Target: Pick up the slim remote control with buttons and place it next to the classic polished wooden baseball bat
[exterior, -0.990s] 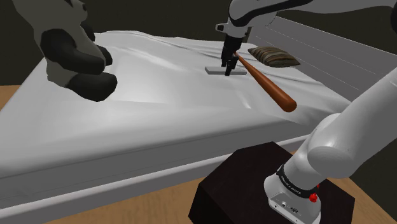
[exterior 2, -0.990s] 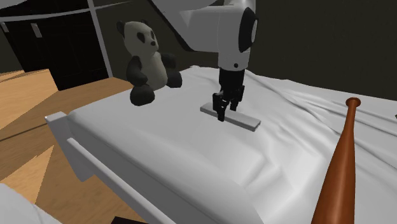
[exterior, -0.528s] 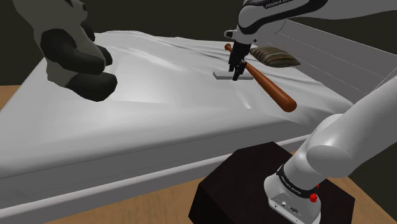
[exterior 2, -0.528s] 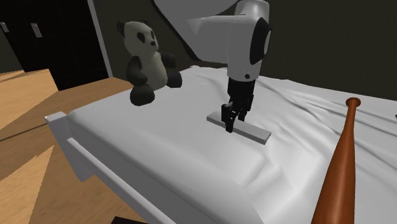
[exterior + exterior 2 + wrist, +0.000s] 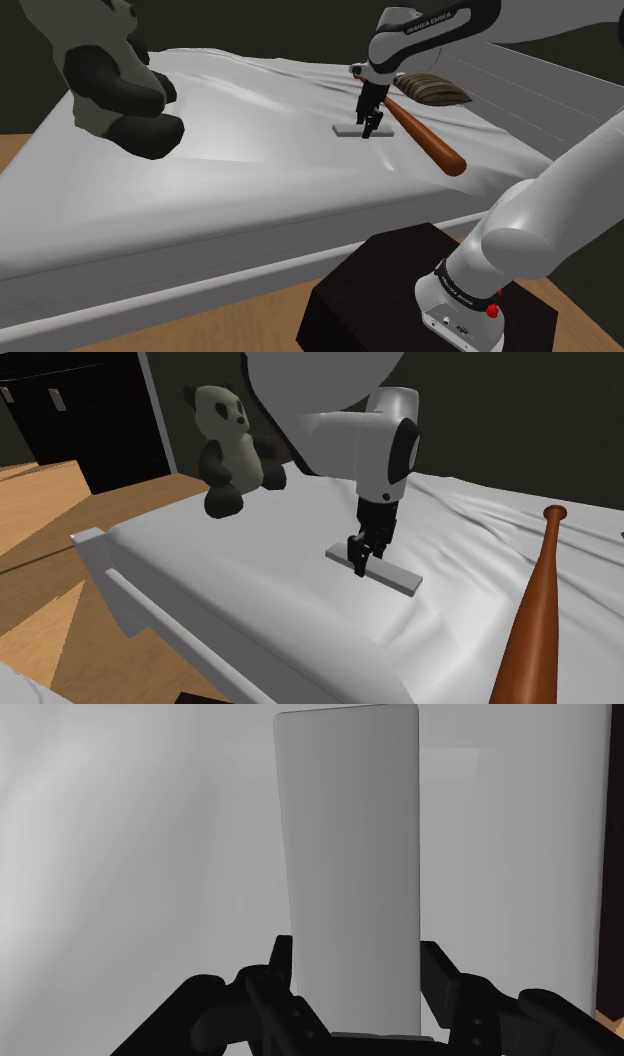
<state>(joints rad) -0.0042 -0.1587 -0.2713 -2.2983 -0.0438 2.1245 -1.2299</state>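
- Plank flooring lies nearest in the shoulder view, and the robot's dark stand sits on it, well short of the bat.
- Next comes the white bed with its rumpled sheet. The reddish-brown bat lies on the sheet at a slant, thick end nearest the stand and knob end farthest from it.
- Beside the bat's thin half hangs the black gripper, pointing down at the sheet.
- Its fingers are clenched on the remote, one on each long edge, gripping near the middle of it.
- The remote is drawn as a plain grey slab, and no buttons can be made out. It is level and low over the sheet, on the panda's side of the bat. I cannot tell whether it touches the sheet.
- The second exterior view shows the remote near the bat but not touching it, with bare sheet between them.
- To the right of the bat's thin half in the shoulder view lies a striped pillow. A black-and-white panda toy sits well apart from the bat across the bed.
- As I judge it, the pick-up is done and the carry is nearly finished. What remains is to set the remote down beside the bat, let go, and lift clear.
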